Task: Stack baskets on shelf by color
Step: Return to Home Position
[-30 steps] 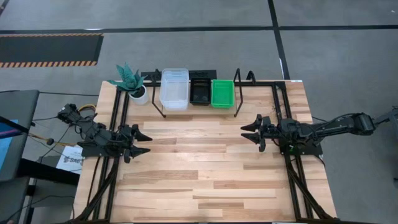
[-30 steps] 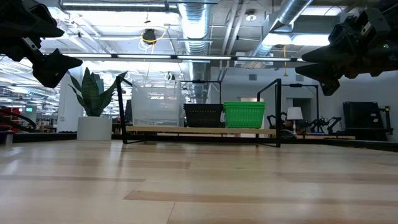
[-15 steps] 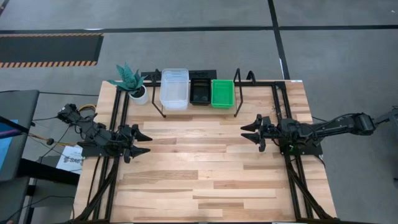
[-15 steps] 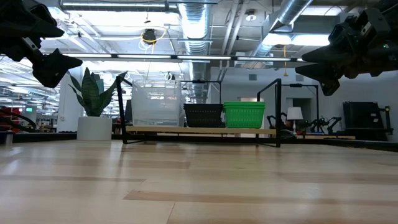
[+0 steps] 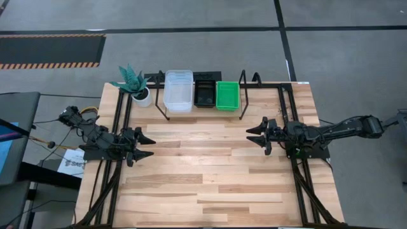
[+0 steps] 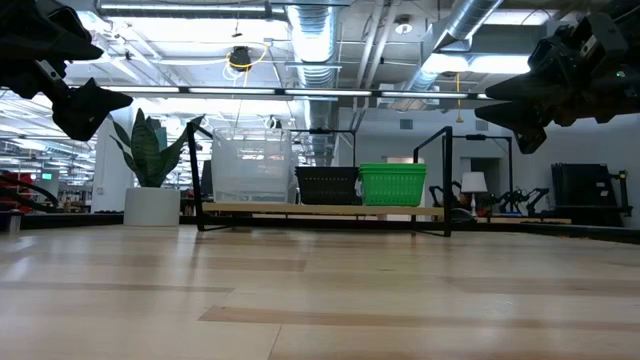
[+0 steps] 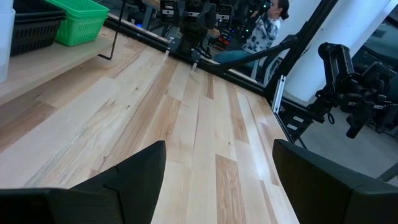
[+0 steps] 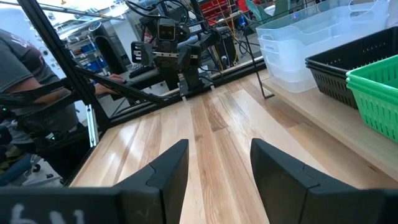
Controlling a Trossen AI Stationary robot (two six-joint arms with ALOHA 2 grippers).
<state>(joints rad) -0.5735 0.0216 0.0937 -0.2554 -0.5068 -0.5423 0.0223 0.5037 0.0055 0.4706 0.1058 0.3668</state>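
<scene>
Baskets (image 5: 203,94) sat sorted on shelf (image 6: 320,209), twelve o'clock.
My left claw (image 5: 149,145) and right claw (image 5: 249,135) hung released; homing called for a path clear of it.

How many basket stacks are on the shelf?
3: clear plastic stack nearest the potted plant, black perforated stack middle, bright green perforated stack opposite end; baskets within stacks partly hidden.

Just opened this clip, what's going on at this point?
Nothing is being handled right now. The shelf at the far edge of the table carries three stacks side by side: clear baskets, black baskets in the middle, and green baskets. The left hand and right hand hover open and empty over opposite sides of the table, short of the shelf. A potted plant stands beside the clear baskets. The sorting looks finished.
</scene>
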